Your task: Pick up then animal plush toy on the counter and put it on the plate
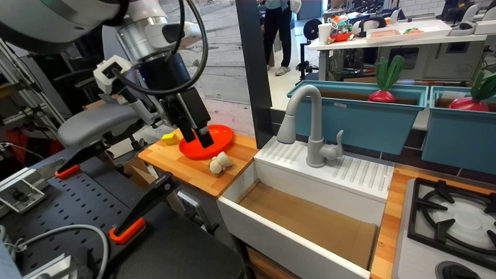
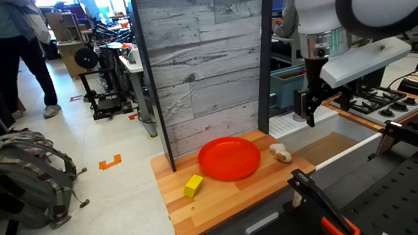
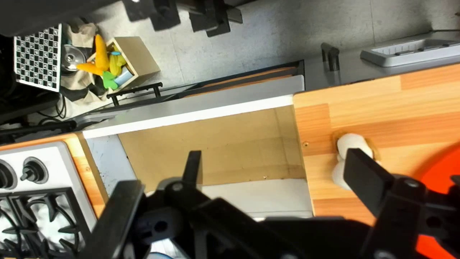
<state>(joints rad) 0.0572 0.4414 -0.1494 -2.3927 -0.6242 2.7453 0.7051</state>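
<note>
Spread black two-fingered pincer (image 3: 275, 158) hangs empty above the white, brown-floored sink (image 1: 286, 244).
Below it and off to one side, the small cream-white, lumpy plush toy (image 1: 221, 162) lies on the light-brown wooden slab tabletop (image 2: 221, 204); farther the same way sits the round, glossy red-orange plate (image 2: 229, 158). Best, it seems, to travel sideways first until the toy is midway between the parted jaws, then drop straight, clear of the plate's near rim, and squeeze gently.

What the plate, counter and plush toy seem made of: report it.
Plate: probably plastic, smooth; even red colour. Counter: wood or wood-look laminate, smooth; strips of differing brown. Plush toy: likely fabric, matt; rounded lumps without evident shine, fibres too small to tell.
</note>
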